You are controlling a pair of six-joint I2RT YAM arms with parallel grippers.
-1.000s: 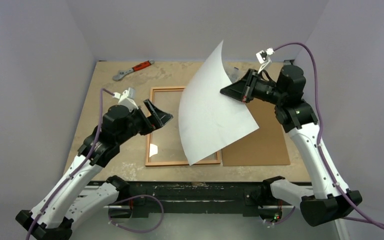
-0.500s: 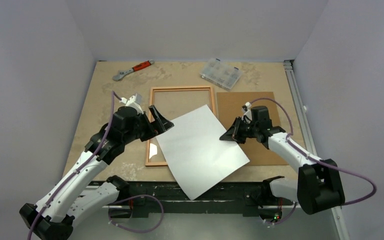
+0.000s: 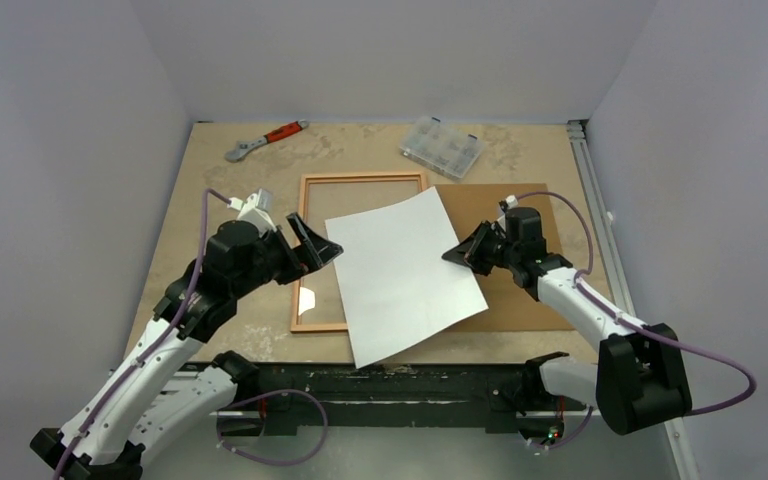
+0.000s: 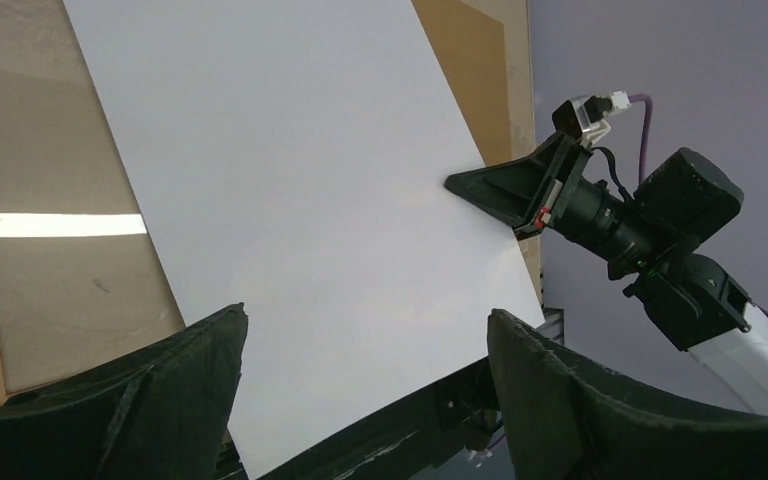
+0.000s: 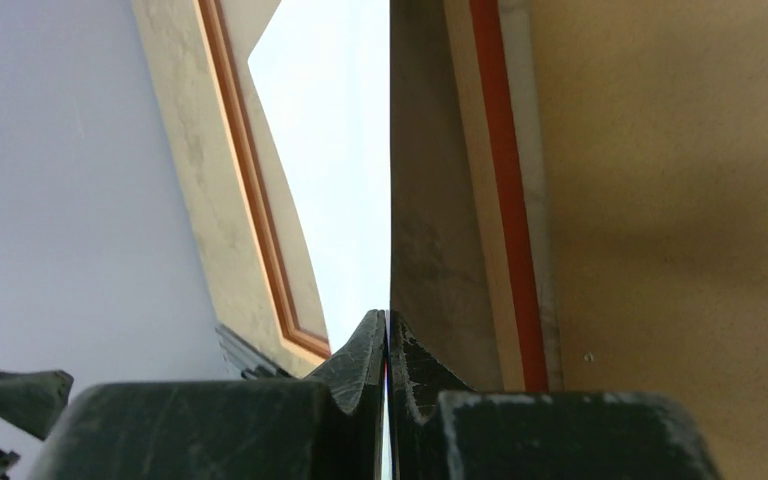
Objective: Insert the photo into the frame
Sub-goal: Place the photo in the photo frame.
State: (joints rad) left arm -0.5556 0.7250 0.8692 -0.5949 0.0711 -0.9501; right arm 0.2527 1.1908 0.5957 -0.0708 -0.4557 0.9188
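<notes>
The photo (image 3: 405, 275) lies white back up, so its printed side faces down toward the frame (image 3: 360, 177), the way it has to go in. It is skewed rather than square. It covers the right part of the frame and the left strip of the brown backing board (image 3: 475, 205), and its near corner hangs out past the near edge of the table (image 3: 220, 190).

The right end effector (image 3: 457, 255) is clamped tight on the photo's right edge. Its wrist view shows the sheet edge-on, pinched thin between the two closed fingertips (image 5: 388, 320). Gripping one edge lets that arm swing or slide the whole sheet without creasing it (a glossy print this large flexes easily, so the far side probably sags onto the frame).

The left end effector (image 3: 315, 240) stands spread wide with nothing in it, over the left side of the frame and just beside the photo's left edge. In its wrist view the white back fills the space between the open fingers (image 4: 365, 315). That looks like a ready position, either to take the free edge or to press it down while the other arm aligns it.

Judging from the skew, the step in hand is rotating the sheet to match the opening, and the photo is not yet seated. The wrench (image 3: 265, 138) and the clear parts box (image 3: 442, 146) sit at the far side, the box close to the frame's corner and the backing board.
</notes>
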